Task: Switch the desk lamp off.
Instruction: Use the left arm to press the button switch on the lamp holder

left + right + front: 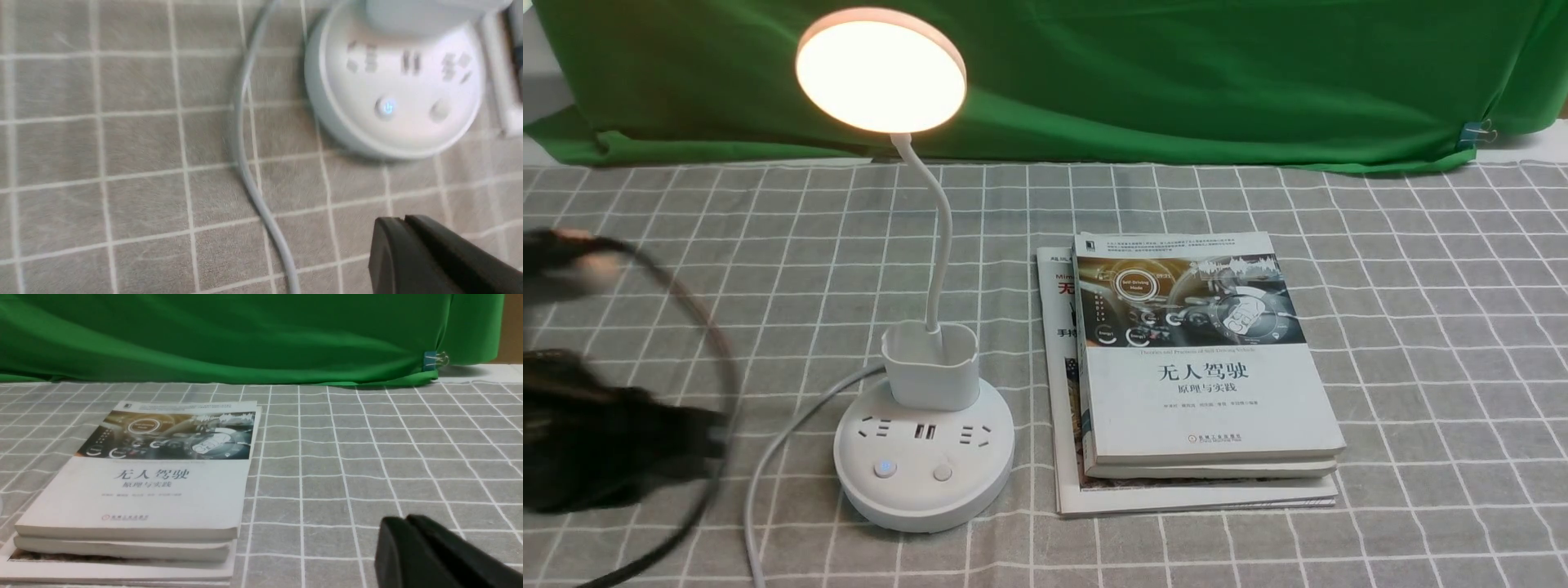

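Left gripper [402,220], left of the lit desk lamp [923,457], apart.

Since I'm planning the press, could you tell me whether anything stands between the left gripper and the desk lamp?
Nothing visible blocks the left gripper; only the grey cable lies low on the cloth beside the desk lamp.

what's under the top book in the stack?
Under the top book: another thick book, then a wider, thinner one at the bottom. Most of both covers is hidden.

Black arm, looping dark cable [729,384]
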Available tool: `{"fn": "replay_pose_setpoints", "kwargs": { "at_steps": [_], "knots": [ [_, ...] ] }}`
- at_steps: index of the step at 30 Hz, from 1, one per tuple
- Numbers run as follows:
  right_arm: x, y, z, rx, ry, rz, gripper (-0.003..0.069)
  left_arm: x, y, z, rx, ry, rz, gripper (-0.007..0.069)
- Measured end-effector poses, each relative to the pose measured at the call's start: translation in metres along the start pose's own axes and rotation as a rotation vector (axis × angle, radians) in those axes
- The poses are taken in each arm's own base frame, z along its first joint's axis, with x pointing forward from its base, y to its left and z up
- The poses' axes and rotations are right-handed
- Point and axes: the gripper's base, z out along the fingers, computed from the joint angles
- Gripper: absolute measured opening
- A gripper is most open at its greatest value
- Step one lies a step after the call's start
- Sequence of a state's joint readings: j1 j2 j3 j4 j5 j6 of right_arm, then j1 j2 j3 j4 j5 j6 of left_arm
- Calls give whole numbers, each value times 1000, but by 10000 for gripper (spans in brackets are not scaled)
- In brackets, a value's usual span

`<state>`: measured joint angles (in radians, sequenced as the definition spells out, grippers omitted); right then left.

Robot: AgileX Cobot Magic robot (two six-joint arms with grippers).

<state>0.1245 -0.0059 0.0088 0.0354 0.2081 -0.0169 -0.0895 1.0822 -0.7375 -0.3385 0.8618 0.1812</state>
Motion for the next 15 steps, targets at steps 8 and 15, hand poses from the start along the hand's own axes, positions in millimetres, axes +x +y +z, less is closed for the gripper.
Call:
{"fn": "replay_pose_setpoints", "kwargs": {
  "at_steps": [8,15],
  "knots": [
    [0,0,0,0,0,0,34,-18,-46,66,-11,190,111,1],
    [0,0,0,0,0,0,34,-36,-88,103,19,261,156,1]
  ]
}}
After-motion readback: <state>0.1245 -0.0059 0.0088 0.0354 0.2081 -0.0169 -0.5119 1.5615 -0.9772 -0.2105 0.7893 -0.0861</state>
